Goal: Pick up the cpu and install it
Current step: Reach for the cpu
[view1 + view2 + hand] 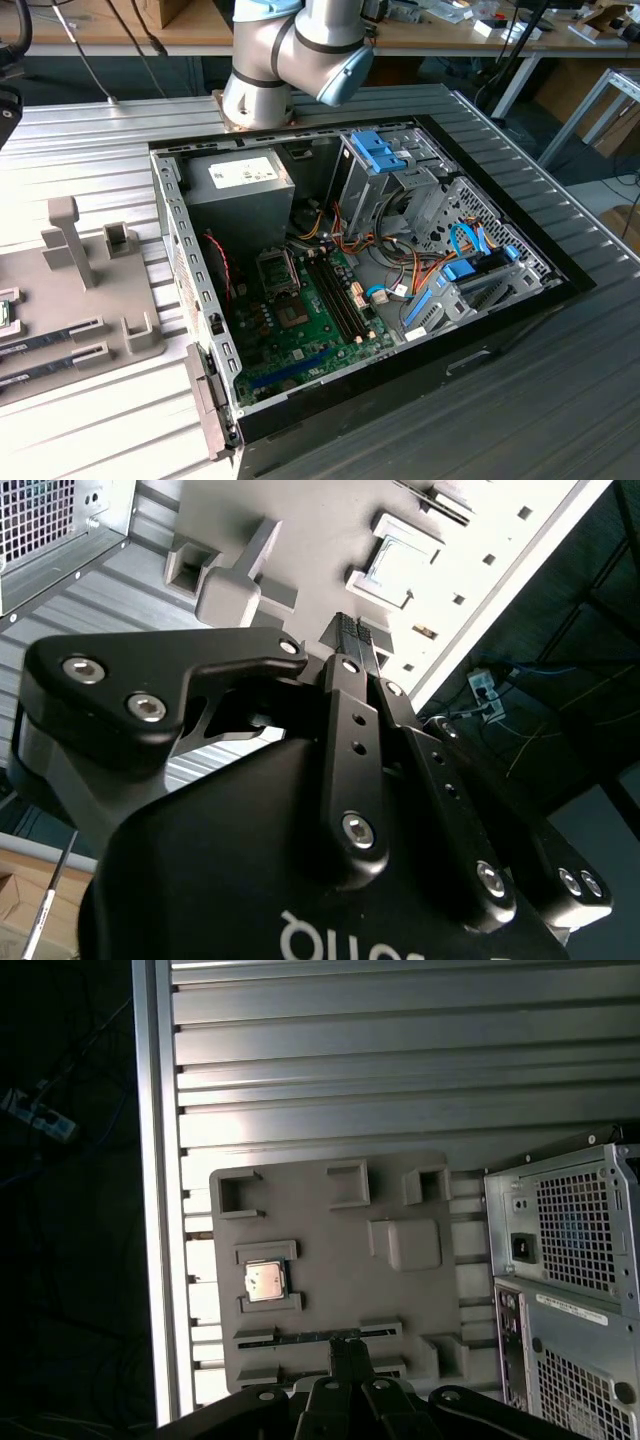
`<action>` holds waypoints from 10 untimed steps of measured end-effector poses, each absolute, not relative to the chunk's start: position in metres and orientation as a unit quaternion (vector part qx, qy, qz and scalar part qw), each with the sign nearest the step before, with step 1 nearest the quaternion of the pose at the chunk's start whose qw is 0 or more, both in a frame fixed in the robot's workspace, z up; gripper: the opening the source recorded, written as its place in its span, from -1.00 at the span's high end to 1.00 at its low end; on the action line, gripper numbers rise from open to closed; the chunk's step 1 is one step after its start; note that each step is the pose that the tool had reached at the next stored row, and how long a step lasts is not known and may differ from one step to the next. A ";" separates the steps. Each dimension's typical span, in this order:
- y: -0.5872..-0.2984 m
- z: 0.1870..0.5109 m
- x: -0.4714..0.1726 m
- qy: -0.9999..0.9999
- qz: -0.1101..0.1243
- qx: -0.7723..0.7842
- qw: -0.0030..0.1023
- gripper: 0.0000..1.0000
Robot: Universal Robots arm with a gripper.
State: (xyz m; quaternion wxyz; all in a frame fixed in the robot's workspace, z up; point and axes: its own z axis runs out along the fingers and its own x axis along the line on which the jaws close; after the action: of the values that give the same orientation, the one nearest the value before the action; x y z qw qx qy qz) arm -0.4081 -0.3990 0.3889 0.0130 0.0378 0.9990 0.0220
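The cpu (265, 1282) is shown seated in a grey tray (400, 1295), apart from the gripper (346, 1344), whose empty jaws are pressed together; opening and squaring to its edges is advised.

surface: ribbed metal table (90, 140), slats bare and bright | on it, exterior view's left: grey moulded holder plate (95, 300), lying flat | just beside it: open computer case (420, 390), laid on its side | far edge: arm base (250, 105), seemingly bolted down
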 end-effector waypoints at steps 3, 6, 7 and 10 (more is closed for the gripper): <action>-0.399 0.389 -0.410 0.999 0.022 0.038 0.013 0.79; -0.399 0.389 -0.412 0.999 0.022 0.038 0.013 0.79; -0.399 0.389 -0.412 0.999 0.022 0.038 0.013 0.79; -0.399 0.389 -0.414 0.999 0.022 0.038 0.013 0.79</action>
State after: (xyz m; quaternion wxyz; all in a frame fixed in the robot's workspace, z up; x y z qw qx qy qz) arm -0.4143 -0.3989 0.3889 0.0130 0.0379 0.9990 0.0220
